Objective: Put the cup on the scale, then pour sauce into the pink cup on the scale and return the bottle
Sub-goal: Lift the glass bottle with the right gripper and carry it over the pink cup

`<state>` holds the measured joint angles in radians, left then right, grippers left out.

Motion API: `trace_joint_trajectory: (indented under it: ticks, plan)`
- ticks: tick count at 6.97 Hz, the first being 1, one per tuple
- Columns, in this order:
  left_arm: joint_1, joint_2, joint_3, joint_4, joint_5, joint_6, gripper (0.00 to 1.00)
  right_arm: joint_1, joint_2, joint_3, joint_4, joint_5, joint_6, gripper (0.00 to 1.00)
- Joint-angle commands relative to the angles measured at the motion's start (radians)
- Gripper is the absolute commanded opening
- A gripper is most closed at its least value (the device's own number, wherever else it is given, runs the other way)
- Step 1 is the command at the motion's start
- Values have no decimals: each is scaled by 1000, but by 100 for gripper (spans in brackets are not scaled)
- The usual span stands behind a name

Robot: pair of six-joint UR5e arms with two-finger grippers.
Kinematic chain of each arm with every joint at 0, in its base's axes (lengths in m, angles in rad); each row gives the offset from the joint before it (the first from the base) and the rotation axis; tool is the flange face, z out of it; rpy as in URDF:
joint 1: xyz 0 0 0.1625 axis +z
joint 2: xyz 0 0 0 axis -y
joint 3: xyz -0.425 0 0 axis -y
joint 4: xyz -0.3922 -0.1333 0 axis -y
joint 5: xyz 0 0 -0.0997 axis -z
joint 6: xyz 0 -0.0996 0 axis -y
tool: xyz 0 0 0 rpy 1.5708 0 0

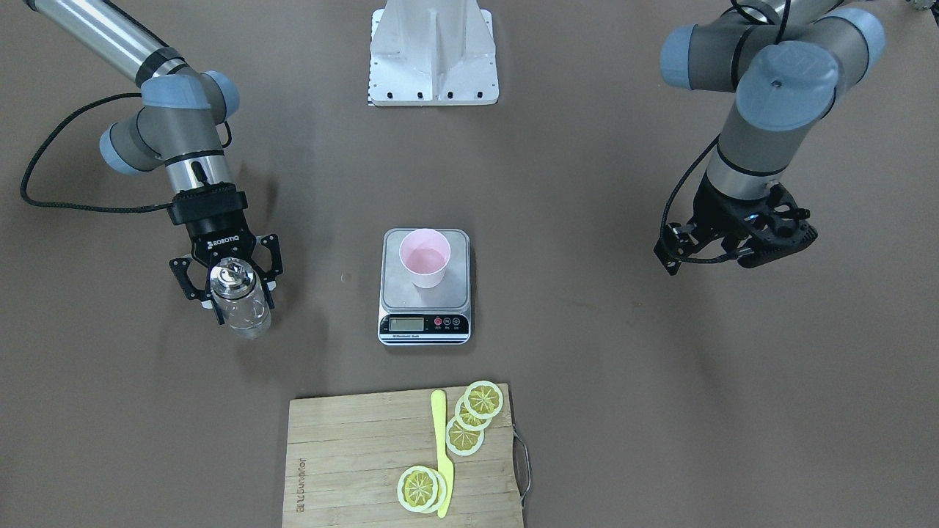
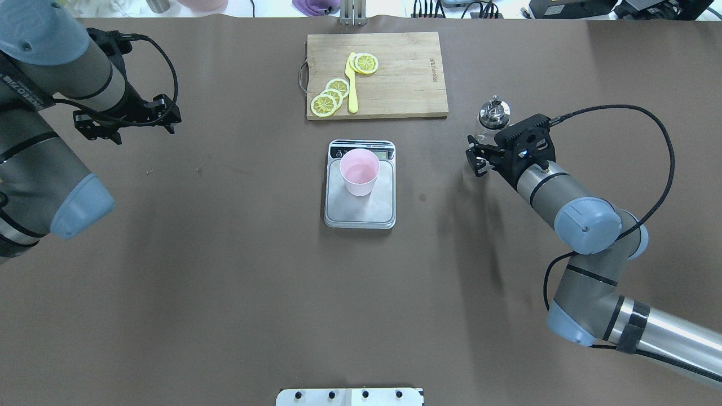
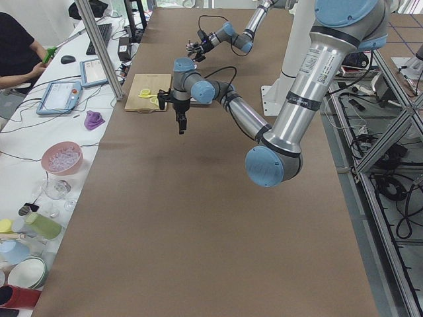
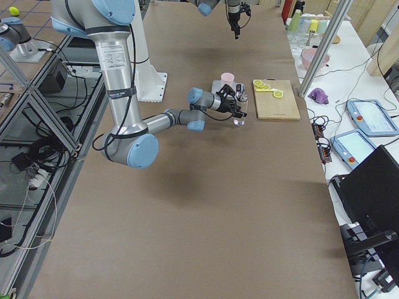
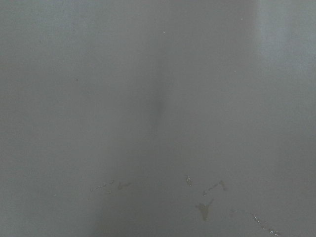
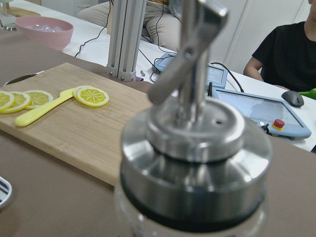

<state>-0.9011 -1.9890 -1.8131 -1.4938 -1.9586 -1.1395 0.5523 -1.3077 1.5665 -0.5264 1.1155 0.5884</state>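
Right gripper (image 1: 242, 304) apparently clenched on the upright bottle (image 1: 235, 282). Cup (image 1: 424, 258) stands on scale (image 1: 425, 324), well apart from it. Left gripper (image 1: 737, 249): empty; whether open or closed cannot be determined.

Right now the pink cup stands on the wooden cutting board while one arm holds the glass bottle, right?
Not quite: the pink cup stands on the scale, not the cutting board; the front-facing view shows it. The right gripper does hold the bottle.
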Motion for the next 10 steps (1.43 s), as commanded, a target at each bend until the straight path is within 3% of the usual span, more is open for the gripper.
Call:
trace_joint_trajectory:
  ticks: [1,3,4,7,9,10]
  plan:
    - [-25,1,0,6,-3,38,99,17,28,116,-220,-15,-178,11]
    - [-108,37,0,26,-40,263,99,8,82,174,-399,-92,-225,11]
    - [-175,82,12,26,-102,411,99,-30,115,179,-478,-185,-283,11]
    - [-275,217,11,24,-138,778,99,-161,178,161,-593,-412,-381,11]
    - [-298,277,12,24,-138,856,99,-187,218,161,-723,-477,-498,11]
    - [-308,277,32,24,-140,856,99,-186,222,161,-730,-502,-562,12]
